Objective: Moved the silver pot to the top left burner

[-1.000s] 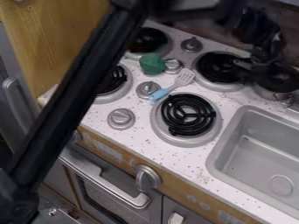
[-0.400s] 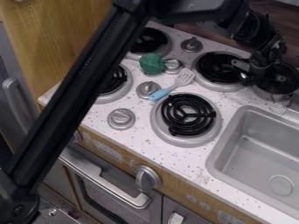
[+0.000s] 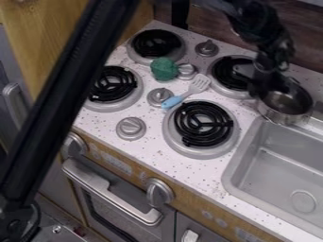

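In the camera view, at the right side of the stovetop, locate the silver pot (image 3: 291, 101), near the upper left corner of the sink (image 3: 230, 176) and just beside the top right burner (image 3: 229, 85). Read the pot as roughly upright, with its opening facing up, well apart from the top left burner (image 3: 155, 44). At the pot's left side, note the black gripper (image 3: 267, 87), hanging down and overlapping part of the rim in the view. Cannot tell whether open, closed or gripping the pot. Along the left half, note the black arm link (image 3: 71, 85), running at a slant from the top edge to the lower left and passing in front of the wooden panel (image 3: 38, 28). Nearer the front of the stovetop, see the bottom left burner (image 3: 112, 85) and bottom right burner (image 3: 203, 124), both with black coils. Between the left and right burners, find four silver knobs (image 3: 131, 128) and a green object (image 3: 165, 69), just beside one of the knobs. Between the two right burners, find the spatula (image 3: 174, 100), lying at a slant with its blue handle toward the lower left and its slotted head toward the upper right.
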Robot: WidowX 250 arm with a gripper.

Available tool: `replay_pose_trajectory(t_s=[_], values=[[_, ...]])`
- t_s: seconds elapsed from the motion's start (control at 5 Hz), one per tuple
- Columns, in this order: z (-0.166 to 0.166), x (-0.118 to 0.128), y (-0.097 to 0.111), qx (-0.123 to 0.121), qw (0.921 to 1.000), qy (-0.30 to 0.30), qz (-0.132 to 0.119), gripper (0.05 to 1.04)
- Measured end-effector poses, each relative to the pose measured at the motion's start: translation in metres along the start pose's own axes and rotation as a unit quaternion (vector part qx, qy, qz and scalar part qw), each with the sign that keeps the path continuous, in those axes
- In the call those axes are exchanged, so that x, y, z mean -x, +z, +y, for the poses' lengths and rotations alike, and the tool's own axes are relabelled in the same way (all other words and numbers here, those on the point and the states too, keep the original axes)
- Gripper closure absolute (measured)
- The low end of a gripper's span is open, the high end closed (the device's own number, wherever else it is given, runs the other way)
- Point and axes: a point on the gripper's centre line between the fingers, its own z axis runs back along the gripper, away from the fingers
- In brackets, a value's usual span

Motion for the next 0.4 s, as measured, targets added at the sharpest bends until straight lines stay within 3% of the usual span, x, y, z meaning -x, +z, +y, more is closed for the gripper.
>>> replay_pose_trajectory(t_s=[0.2,0.4], values=[[0.045,-0.016,0.015,-0.017,0.9995,0.024,-0.010,1.017],[0.082,-0.016,0.015,-0.054,0.9975,0.044,0.002,1.019]])
